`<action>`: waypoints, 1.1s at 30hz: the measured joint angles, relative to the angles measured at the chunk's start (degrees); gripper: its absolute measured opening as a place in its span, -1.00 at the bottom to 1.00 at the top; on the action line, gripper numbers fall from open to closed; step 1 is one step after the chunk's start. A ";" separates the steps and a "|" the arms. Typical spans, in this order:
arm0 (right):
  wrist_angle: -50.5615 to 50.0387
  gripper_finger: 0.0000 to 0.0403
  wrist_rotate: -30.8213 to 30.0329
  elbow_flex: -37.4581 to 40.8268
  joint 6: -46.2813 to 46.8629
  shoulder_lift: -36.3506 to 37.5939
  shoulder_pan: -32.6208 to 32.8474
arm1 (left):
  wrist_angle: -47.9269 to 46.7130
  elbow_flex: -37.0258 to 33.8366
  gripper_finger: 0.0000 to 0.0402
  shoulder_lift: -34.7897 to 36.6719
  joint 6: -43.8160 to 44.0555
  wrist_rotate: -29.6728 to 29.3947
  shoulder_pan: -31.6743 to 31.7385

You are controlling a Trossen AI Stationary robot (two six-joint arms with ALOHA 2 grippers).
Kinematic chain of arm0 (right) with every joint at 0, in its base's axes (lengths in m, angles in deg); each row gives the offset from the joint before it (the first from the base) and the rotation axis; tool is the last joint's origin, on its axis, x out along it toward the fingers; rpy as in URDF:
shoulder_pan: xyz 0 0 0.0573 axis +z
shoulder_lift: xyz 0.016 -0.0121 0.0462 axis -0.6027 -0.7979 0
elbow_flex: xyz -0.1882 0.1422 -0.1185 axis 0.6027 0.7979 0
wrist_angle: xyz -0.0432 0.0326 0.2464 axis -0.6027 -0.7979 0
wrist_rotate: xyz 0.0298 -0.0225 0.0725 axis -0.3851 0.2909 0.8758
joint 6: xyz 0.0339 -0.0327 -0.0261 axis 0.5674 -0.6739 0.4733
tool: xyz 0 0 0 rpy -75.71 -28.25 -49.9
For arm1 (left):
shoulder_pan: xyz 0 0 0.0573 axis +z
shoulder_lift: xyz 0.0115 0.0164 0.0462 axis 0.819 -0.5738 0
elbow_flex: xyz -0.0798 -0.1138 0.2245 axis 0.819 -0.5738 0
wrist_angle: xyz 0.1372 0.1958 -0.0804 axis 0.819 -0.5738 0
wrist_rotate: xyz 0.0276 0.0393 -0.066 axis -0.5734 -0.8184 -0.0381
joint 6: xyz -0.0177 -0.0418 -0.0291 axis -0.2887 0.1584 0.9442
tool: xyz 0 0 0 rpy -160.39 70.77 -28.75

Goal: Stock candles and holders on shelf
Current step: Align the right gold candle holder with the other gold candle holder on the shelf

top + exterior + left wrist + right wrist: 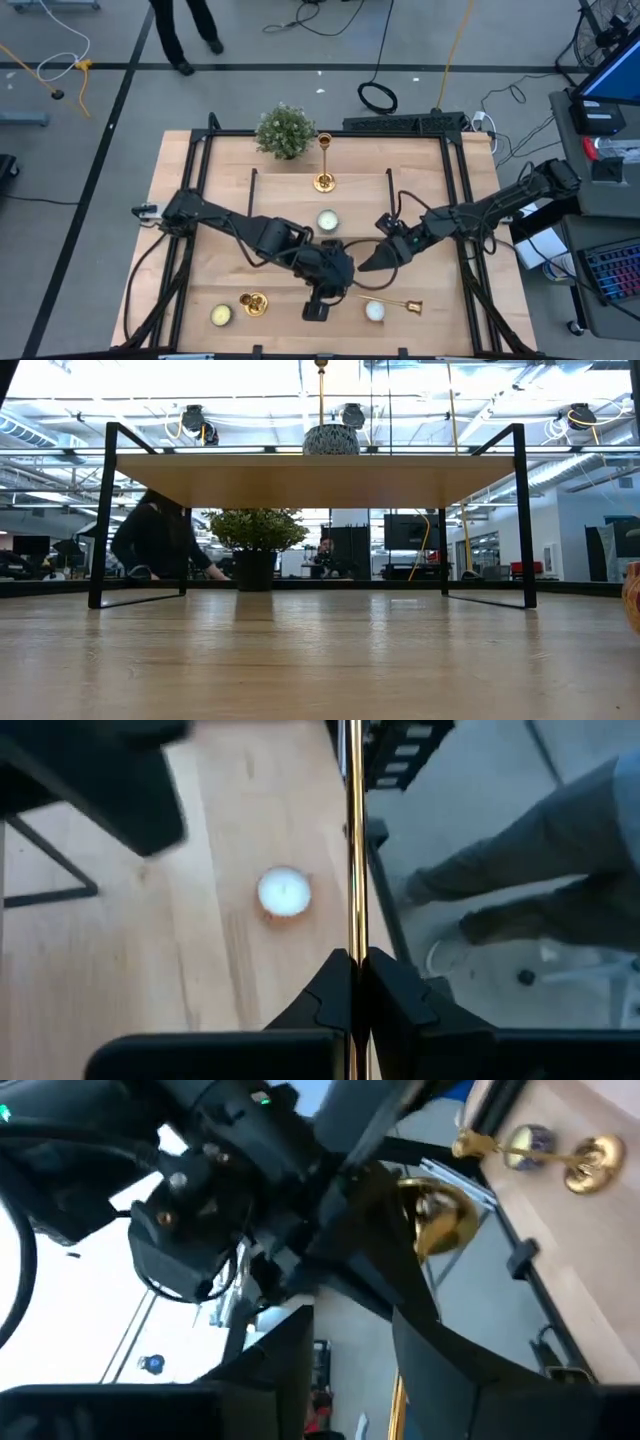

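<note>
Left gripper (352,982) is clamped on a gold snuffer handle; handover done, shelf (300,200) placement is called for next.

floor (100,90): grey, taped | cables (378,96): black | ceiling: bright lights (330,385)

Shelf (290,190) middle isn't bare — plant (284,131), holder (324,165), candle (327,221) crowd it.

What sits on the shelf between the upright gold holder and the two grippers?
In the high view, one pale candle sits on the shelf between the upright holder and the grippers.
</note>
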 joint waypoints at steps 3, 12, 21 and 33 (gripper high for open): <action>1.12 -0.24 -0.17 0.00 -0.38 0.11 -0.69 | 2.30 0.05 -0.92 0.04 1.17 0.46 0.04; 5.85 -0.16 -4.15 0.04 -5.15 0.04 -0.72 | 12.02 0.17 -0.92 2.64 3.17 -2.37 -1.03; 6.77 -0.16 -7.45 0.08 -8.10 0.07 -1.10 | 19.99 0.17 -0.92 6.62 3.36 -10.04 -2.25; 11.88 -0.16 -8.96 0.11 -11.23 0.04 -2.21 | 27.05 0.17 -0.92 9.23 0.93 -21.24 -4.42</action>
